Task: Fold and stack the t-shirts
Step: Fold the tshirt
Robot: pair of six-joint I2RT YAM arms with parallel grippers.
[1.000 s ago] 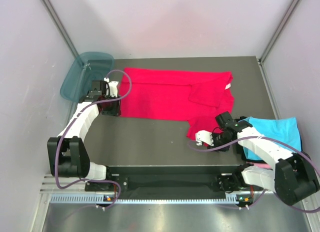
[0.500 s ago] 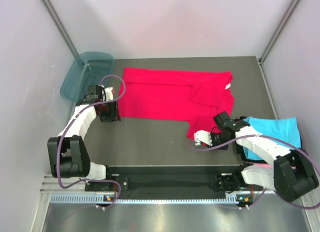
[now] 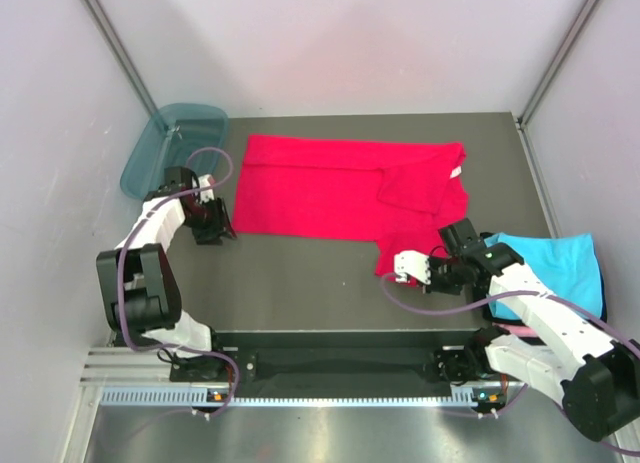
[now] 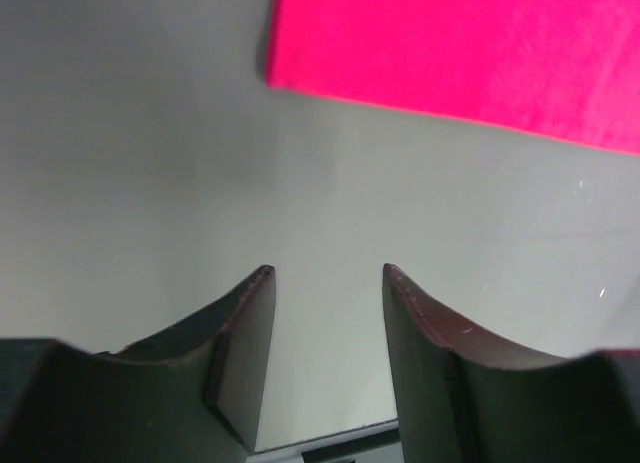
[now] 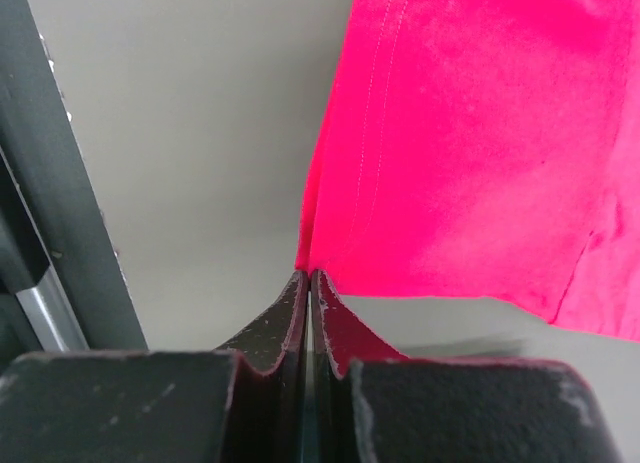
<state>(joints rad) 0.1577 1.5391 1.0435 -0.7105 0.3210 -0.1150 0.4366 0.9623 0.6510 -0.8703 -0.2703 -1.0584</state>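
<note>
Right gripper [image 5: 309, 275] pinched shut on just the lower-right corner tip of the red t-shirt [image 3: 330, 193] spread across mid-frame overhead, left gripper [image 4: 325, 273] open and empty off its left edge, risks slipping that thin bite or dragging cloth lopsided on lifting.

Clad in white shells [image 3: 160, 223] with black joints, left and right above the black base bar [image 3: 340, 355]. Trailed by looping purple cables [image 3: 430, 301]. Tipped with dark curved fingers [image 4: 245, 363], scuffed, reddish along inner edges.
</note>
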